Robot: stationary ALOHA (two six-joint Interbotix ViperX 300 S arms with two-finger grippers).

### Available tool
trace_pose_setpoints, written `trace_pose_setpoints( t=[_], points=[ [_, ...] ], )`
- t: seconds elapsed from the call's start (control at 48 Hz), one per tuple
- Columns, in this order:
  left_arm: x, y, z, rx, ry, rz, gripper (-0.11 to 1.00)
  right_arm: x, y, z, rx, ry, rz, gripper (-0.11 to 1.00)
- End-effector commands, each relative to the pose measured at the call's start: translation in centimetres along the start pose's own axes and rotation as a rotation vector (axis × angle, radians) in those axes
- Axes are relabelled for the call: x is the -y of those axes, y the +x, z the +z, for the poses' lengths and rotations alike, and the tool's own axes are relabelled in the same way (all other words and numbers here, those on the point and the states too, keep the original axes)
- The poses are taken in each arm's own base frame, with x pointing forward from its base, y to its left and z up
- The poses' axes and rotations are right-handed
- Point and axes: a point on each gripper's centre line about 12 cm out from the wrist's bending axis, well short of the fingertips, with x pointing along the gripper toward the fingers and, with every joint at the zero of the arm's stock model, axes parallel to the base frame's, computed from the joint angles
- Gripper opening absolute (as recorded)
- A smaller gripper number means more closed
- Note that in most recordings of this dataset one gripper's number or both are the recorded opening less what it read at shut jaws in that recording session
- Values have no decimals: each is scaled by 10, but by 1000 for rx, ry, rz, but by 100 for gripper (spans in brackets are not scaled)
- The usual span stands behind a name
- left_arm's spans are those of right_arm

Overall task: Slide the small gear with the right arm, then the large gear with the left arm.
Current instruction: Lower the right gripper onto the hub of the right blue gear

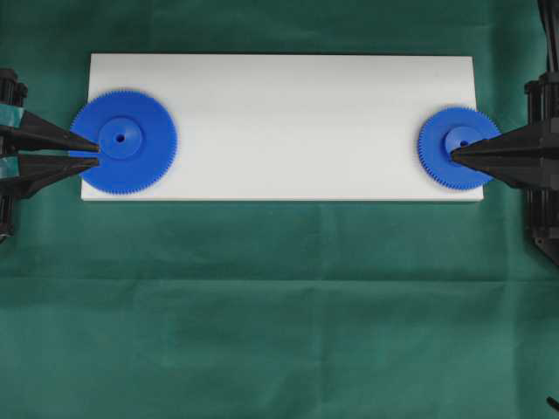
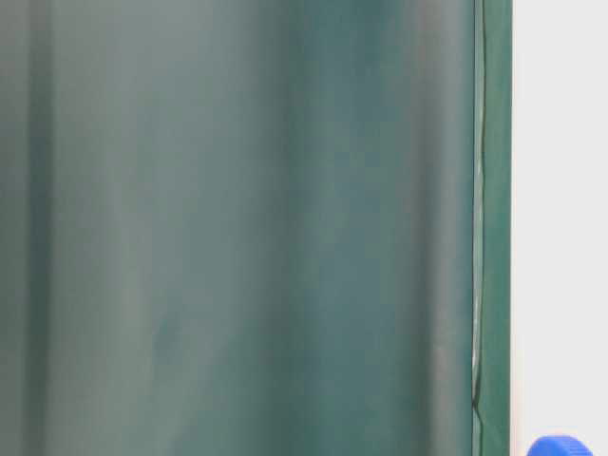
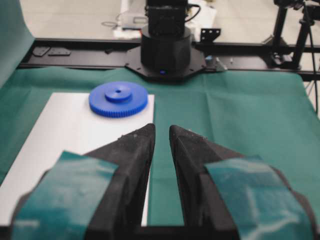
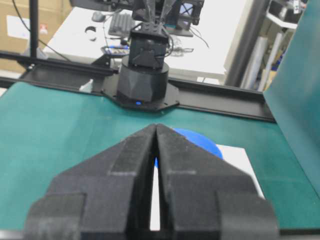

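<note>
Two blue gears are sitting at opposite ends of a white board (image 1: 288,113) on the green-draped worktop: the right pincer (image 1: 454,154), tips together, is held well above the small gear (image 1: 445,170), while the left pincer (image 1: 96,154), tips slightly apart, is waiting at the large gear (image 1: 140,166)

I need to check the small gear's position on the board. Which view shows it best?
The overhead view: the small gear shows partly covered at the white board's right end. The left wrist view shows it distant; the right wrist view shows the large gear instead.
</note>
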Motion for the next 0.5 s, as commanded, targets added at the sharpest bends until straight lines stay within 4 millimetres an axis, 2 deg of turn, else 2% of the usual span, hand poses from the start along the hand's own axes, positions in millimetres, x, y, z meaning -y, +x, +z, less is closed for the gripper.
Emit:
trace_pose_setpoints(
  t=[0.0, 0.042, 0.104, 0.167, 0.48],
  points=[
    [-1, 3, 6, 14, -2, 6, 24, 3, 2, 5, 14, 6, -17, 50],
    [-1, 4, 5, 11, -4, 8, 21, 5, 2, 4, 8, 6, -26, 50],
    [-2, 3, 3, 5, -5, 11, 8, 11, 1, 2, -1, 5, -55, 50],
    [-3, 3, 2, 3, -5, 14, 0, 18, 1, 0, -10, 8, -91, 50],
    [-10, 1, -4, -7, -5, 51, 0, 65, -23, -2, -75, 33, -360, 50]
  ],
)
